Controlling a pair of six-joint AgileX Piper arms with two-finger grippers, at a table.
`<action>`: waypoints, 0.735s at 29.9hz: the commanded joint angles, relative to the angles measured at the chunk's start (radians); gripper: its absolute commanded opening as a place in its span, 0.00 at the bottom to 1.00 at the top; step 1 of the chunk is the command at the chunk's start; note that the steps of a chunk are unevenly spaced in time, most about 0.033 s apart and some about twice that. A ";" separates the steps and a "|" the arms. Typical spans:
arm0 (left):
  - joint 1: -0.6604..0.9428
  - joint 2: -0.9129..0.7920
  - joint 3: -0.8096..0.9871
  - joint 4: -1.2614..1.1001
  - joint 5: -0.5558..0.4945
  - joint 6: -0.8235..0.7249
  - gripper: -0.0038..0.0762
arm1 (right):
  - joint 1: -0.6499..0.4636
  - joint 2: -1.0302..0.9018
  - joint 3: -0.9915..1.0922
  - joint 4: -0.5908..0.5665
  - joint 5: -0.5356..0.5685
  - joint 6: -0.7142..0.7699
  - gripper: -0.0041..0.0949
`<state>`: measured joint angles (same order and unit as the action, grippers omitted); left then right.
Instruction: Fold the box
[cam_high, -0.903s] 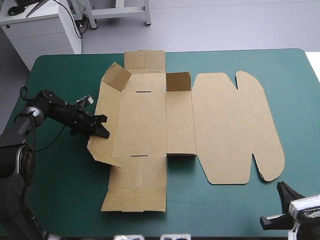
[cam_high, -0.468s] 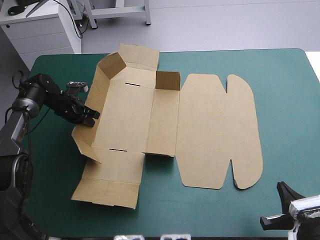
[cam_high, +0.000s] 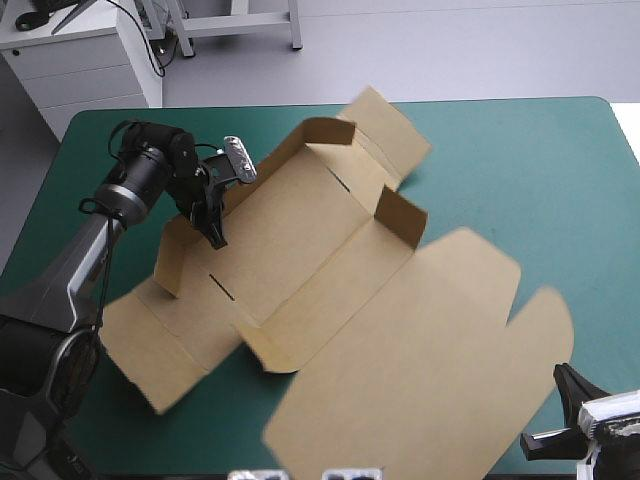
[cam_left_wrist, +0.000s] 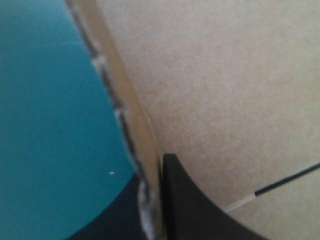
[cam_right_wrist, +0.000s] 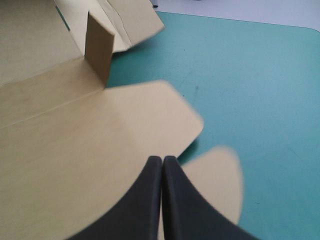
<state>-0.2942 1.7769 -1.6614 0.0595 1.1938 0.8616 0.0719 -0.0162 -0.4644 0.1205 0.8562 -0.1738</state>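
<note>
Right gripper (cam_right_wrist: 163, 161): black fingers pressed together, holding nothing, parked just beside the lid (cam_high: 430, 360) and its rounded tabs. The box (cam_high: 330, 270) lies slantwise on the teal-green cover (cam_high: 540, 180) with the lid end nearest, the tray floor mid-sheet and the short walls part-raised. Left gripper (cam_high: 213, 228) is at the box's far end, pinching the side wall (cam_high: 175, 255), which stands upright. Judgement: the left arm has the working edge, and the wall wants folding inward, toward the lid.
</note>
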 joint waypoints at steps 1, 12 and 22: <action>-0.063 -0.058 -0.037 0.212 -0.125 0.040 0.04 | -0.010 -0.018 -0.023 0.001 -0.074 -0.001 0.03; -0.183 -0.056 -0.037 0.444 -0.443 0.062 0.04 | -0.010 -0.018 -0.023 0.001 -0.074 -0.001 0.03; -0.348 -0.068 0.217 0.974 -0.496 -0.343 0.04 | -0.010 -0.018 -0.023 0.001 -0.074 -0.001 0.03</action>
<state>-0.5940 1.7604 -1.4908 0.8453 0.7726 0.7214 0.0711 -0.0162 -0.4644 0.1205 0.8562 -0.1738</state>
